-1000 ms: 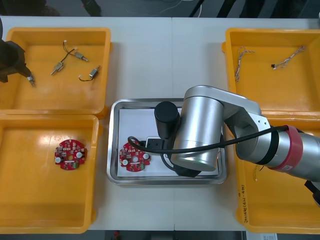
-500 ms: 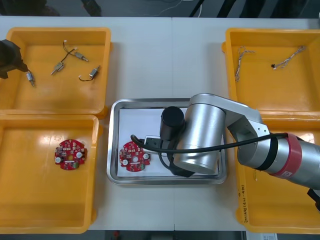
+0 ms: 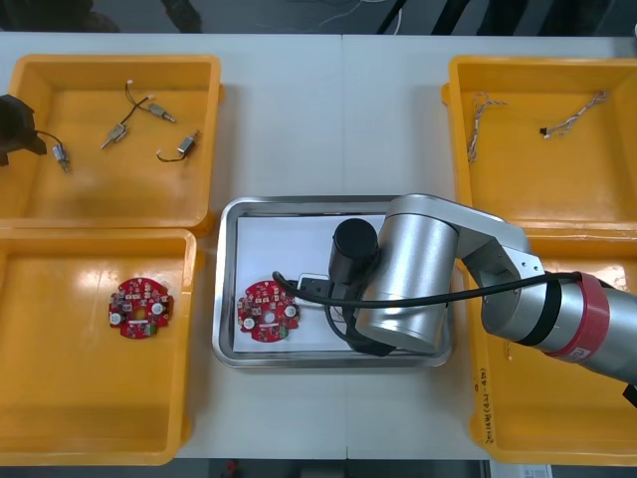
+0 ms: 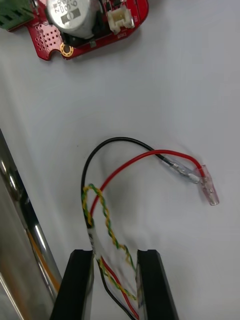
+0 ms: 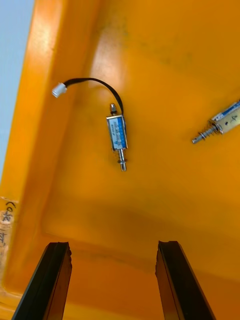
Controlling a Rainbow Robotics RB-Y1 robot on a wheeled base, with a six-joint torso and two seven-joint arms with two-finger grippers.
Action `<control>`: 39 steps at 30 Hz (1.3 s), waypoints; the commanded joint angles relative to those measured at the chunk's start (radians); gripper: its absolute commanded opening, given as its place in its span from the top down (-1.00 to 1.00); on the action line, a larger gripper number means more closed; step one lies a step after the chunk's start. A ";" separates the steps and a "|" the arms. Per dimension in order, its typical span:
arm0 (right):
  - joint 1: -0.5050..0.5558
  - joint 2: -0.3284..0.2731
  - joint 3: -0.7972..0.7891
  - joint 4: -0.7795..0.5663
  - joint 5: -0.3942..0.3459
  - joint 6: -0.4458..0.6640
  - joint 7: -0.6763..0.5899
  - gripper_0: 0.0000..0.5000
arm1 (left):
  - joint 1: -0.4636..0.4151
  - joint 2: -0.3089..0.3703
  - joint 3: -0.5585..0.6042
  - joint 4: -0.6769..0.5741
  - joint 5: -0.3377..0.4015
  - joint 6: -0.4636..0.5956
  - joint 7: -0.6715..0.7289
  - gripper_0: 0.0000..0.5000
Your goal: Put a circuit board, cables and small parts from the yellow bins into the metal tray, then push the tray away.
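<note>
Two black fingers [image 4: 82,280] of the right gripper [image 4: 116,255] are opening, letting go of a red, black and yellow-green cable bundle [image 4: 131,158] on the metal tray's [image 3: 229,214] white liner, near the round red circuit board [image 4: 85,25]. The left gripper [image 5: 114,247], fingers wide, hangs over a small metal part [image 5: 117,135] in a glossy yellow bin [image 5: 165,65] on the pale tabletop [image 3: 328,119].

The right arm [image 3: 413,279] is a fat brushed-silver cylinder with a round black cap [image 3: 354,242], a thin black wire [image 3: 498,289] looped across it, then a black ring [image 3: 533,305] and a red band [image 3: 587,319]. The right gripper [image 4: 115,253] and left gripper [image 5: 113,245] have flat black fingers, square-tipped.
</note>
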 commanded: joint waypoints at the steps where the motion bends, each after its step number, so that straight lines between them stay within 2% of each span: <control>1: 0.008 -0.013 0.011 -0.009 0.025 -0.008 0.042 -1.00 | -0.107 -0.010 -0.004 0.075 -0.030 -0.027 -0.048 -1.00; 9: 0.006 -0.010 -0.010 -0.012 0.036 -0.007 0.042 -1.00 | -0.178 -0.041 -0.030 0.197 -0.069 -0.087 -0.079 -1.00; 14: 0.006 0.019 -0.078 -0.014 0.026 0.006 0.037 -1.00 | -0.216 -0.059 -0.061 0.278 -0.082 -0.136 -0.091 -1.00; 24: 0.004 0.136 -0.332 -0.044 0.028 0.233 0.037 -1.00 | -0.242 -0.091 -0.130 0.396 -0.092 -0.237 -0.117 -1.00; 27: 0.000 0.142 -0.394 -0.073 0.026 0.293 0.037 -1.00 | -0.244 -0.100 -0.145 0.420 -0.092 -0.266 -0.120 -1.00; 39: -0.025 0.108 -0.630 -0.145 0.037 0.293 0.048 -1.00 | -0.244 -0.113 -0.206 0.450 -0.093 -0.318 -0.119 -1.00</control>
